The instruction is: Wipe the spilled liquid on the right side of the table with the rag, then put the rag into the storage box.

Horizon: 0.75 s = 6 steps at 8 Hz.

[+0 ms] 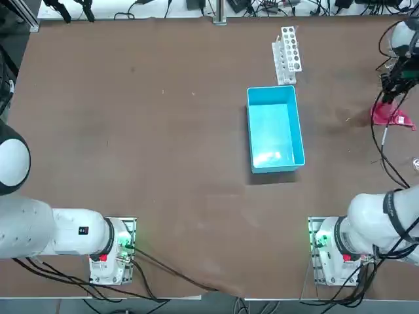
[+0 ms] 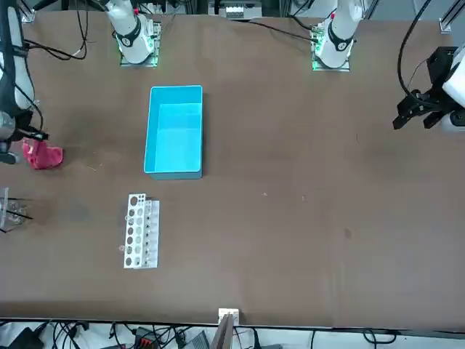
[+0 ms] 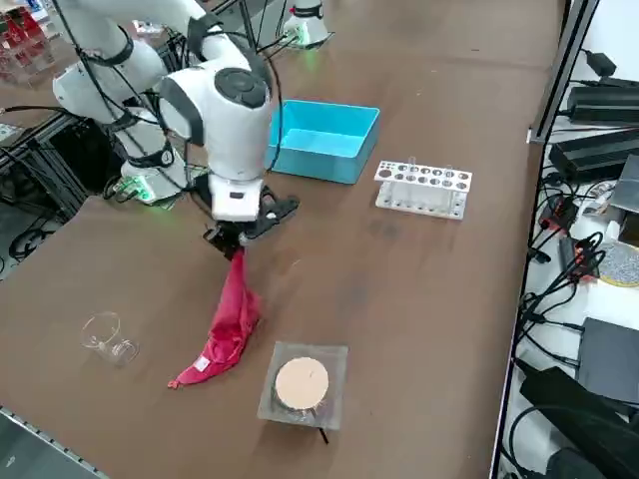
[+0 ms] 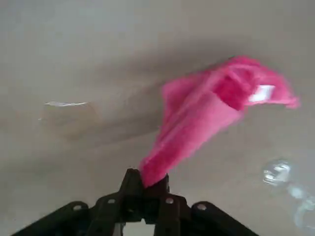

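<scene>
My right gripper [image 3: 232, 244] hangs over the table's right side, shut on the top corner of the pink-red rag [image 3: 228, 321]. The rag droops from the fingers, its lower end lying on the brown table [image 3: 399, 299]. The wrist view shows the rag [image 4: 216, 113] streaming out from the closed gripper [image 4: 147, 182]. From overhead the rag [image 1: 389, 116] lies just right of a faint smudge with dark specks, the spilled liquid [image 1: 347, 119]. The empty light-blue storage box [image 1: 272, 131] stands well to the left of the gripper [image 1: 391, 91].
A white test-tube rack [image 1: 288, 52] stands beyond the storage box. A small clear glass beaker [image 3: 105, 334] lies on its side near the table's right edge. A round cork disc on a square glass plate [image 3: 302, 382] sits beside the rag's lower end.
</scene>
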Each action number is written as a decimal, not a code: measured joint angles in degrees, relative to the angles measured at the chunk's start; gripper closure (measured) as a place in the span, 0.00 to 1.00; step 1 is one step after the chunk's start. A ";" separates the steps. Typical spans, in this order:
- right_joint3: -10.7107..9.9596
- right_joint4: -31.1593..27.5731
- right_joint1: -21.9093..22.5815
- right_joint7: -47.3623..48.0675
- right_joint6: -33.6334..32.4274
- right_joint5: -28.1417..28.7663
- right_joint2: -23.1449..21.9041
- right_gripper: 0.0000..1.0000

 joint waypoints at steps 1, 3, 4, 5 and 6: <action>0.64 -0.38 3.00 -0.08 -0.56 1.01 0.41 0.98; 1.13 -3.70 8.43 -0.03 0.31 1.41 1.32 0.98; 1.18 -5.42 10.92 0.12 0.56 1.56 1.63 0.98; 1.28 -6.34 13.02 0.31 0.59 2.40 1.90 0.98; 1.46 -6.71 14.82 0.40 0.83 4.41 2.16 0.98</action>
